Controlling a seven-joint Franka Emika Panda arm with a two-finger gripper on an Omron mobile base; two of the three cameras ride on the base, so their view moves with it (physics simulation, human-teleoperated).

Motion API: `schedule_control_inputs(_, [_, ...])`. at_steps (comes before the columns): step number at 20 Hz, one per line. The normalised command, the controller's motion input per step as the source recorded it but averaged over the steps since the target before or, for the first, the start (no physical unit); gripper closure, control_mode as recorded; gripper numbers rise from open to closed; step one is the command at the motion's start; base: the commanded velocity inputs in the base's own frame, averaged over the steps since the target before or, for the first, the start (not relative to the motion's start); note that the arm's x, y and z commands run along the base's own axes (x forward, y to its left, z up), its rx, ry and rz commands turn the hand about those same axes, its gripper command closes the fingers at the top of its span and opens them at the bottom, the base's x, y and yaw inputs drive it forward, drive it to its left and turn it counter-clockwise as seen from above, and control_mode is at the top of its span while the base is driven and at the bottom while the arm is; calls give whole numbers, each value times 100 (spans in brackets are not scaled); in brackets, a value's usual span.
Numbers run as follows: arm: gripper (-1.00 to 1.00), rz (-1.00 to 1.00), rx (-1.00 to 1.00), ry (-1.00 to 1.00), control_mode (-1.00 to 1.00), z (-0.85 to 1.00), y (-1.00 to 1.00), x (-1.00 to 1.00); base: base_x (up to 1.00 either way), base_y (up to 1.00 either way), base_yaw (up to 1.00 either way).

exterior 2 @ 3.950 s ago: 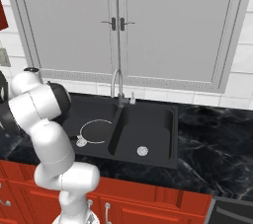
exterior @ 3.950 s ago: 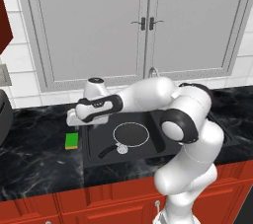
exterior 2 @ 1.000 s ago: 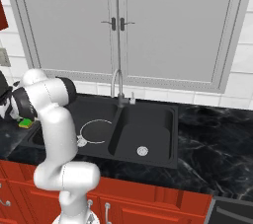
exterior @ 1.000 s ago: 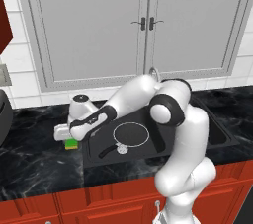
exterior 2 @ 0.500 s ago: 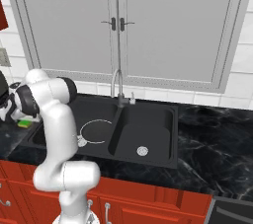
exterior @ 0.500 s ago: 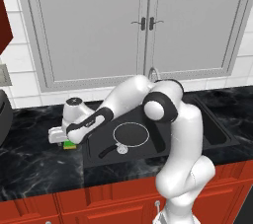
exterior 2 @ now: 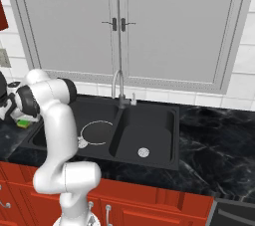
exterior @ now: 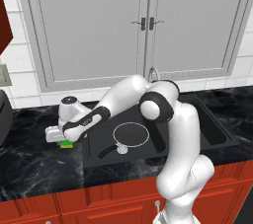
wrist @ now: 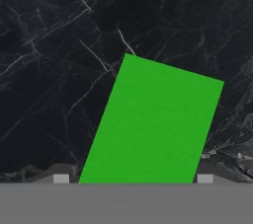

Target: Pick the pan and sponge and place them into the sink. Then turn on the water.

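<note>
The green sponge [wrist: 153, 124] lies flat on the black marble counter just left of the sink [exterior: 207, 124]. My gripper [wrist: 133, 178] is down over it, jaws open, one fingertip close outside each long side of the sponge. From the left base view the hand [exterior: 64, 131] covers most of the sponge [exterior: 65, 144]; the right base view shows a sliver of the sponge [exterior 2: 23, 123] under the hand. The pan [exterior: 131, 134] rests in the sink's left basin, handle toward the front; it is also seen as the pan [exterior 2: 97, 132] in the right base view.
The grey gooseneck faucet [exterior 2: 118, 88] stands behind the divider of the sink [exterior 2: 149, 138], with no water running. Grey cabinet doors line the wall behind. A dark appliance edge [exterior: 2, 117] sits at the far left of the counter.
The hand has swung left and come down onto the sponge. The fingers have drawn in toward the sponge's sides. The pan has not moved.
</note>
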Motion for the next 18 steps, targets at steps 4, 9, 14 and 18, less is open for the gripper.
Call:
schedule_control_inputs(4, [100,0,0,-6,-100,0,-26,0,0,0,0])
schedule_control_inputs(9, [100,0,1,-13,-100,30,-57,-6,0,0,0])
schedule_control_inputs(14, [100,0,0,-14,-100,39,-67,-9,0,0,0])
schedule_control_inputs(18, [100,0,3,-12,-100,29,-62,-2,0,0,0])
